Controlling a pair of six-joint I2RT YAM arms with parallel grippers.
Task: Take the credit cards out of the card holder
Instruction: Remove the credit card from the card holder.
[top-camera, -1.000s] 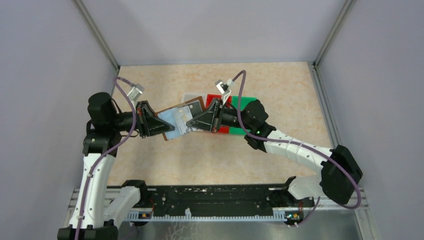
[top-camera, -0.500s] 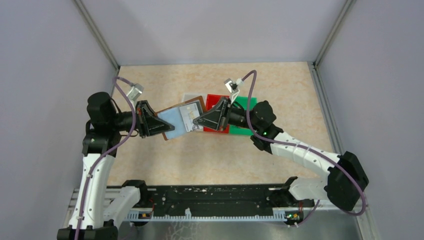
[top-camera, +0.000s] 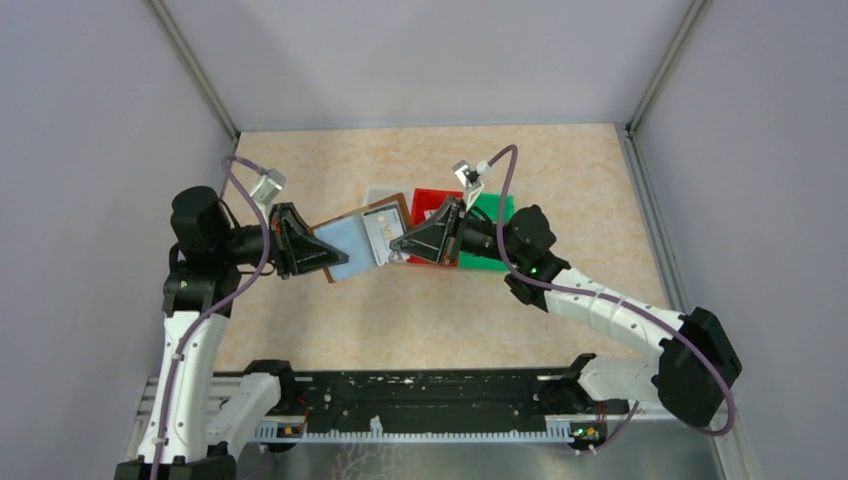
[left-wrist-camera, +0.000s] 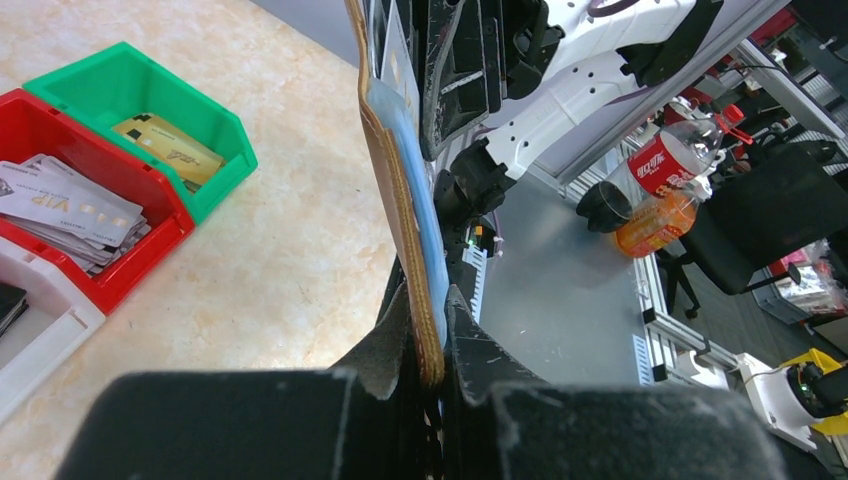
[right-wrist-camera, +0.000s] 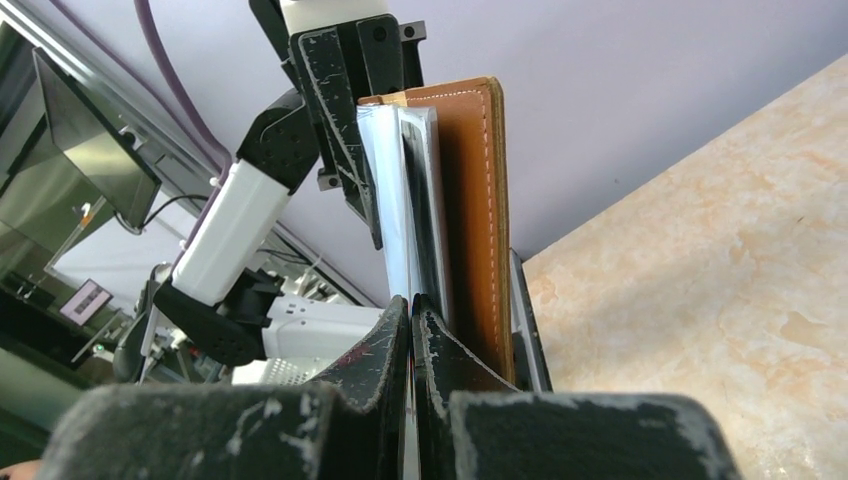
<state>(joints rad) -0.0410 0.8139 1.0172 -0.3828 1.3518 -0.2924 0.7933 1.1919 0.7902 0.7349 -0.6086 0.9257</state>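
- Item: left gripper (top-camera: 322, 255); clenched on the near lower corner of the card holder (top-camera: 350, 240); in my left wrist view the fingers pinch the brown cover edge-on, one on each side.
- Item: card holder; brown, opened flat; carried in the air above the table (top-camera: 560, 170), between the two arms; pale bluish sleeves face up in the overhead view; touching no bin.
- Item: right gripper (top-camera: 398, 243); fingers pressed fully together on a thin pale edge at the holder's far half; I read that edge as a silvery-white card (top-camera: 381, 232) sitting in the sleeves; in my right wrist view the sheet runs straight down between the fingertips, with a dark sheet and the brown cover just beside it.
- Item: white bin (top-camera: 378, 190); on the table, partly hidden behind the raised holder; contents I cannot tell from overhead.
- Item: red bin (top-camera: 432, 199); beside the white bin; holds a loose pile of silvery cards (left-wrist-camera: 60, 205).
- Item: green bin (top-camera: 495, 205); touching the red bin on its other side; holds gold cards (left-wrist-camera: 165, 145).
- Item: both arms; reaching inward from opposite sides; gripper tips near each other, joined only through the holder.
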